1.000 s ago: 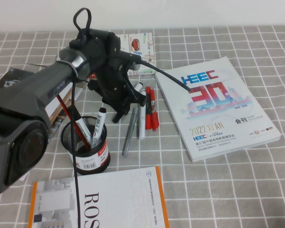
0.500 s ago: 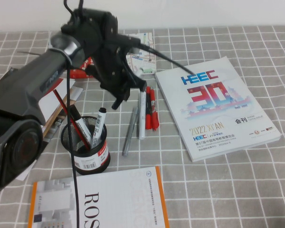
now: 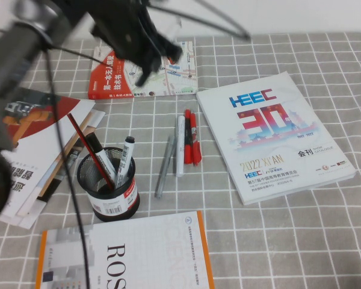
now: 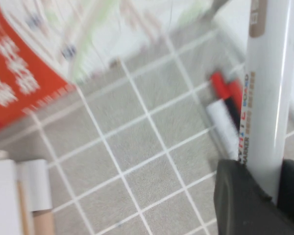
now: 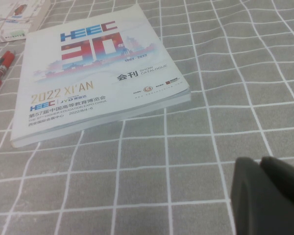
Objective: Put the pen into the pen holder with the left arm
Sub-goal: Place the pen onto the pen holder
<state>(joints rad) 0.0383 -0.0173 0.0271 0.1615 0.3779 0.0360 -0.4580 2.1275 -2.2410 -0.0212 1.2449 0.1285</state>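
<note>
Pen lifted, ready to carry to the holder

The left gripper is raised over the far left of the counter, its jaws closed on the white pen, as the left wrist view shows. The holder stands near left, well apart, already with pens inside. Next the arm should bring the pen above the holder's mouth, upright, then release. The right gripper hovers low at right; its jaws I cannot tell.

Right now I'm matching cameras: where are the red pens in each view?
High: red pens mid-table, between white pen and catalogue; left gripper aloft behind them.
Left wrist: red pens beyond the pen in the left gripper.
Right wrist: red pens beside catalogue; right gripper nearer.
Shared: checked tablecloth.
</note>
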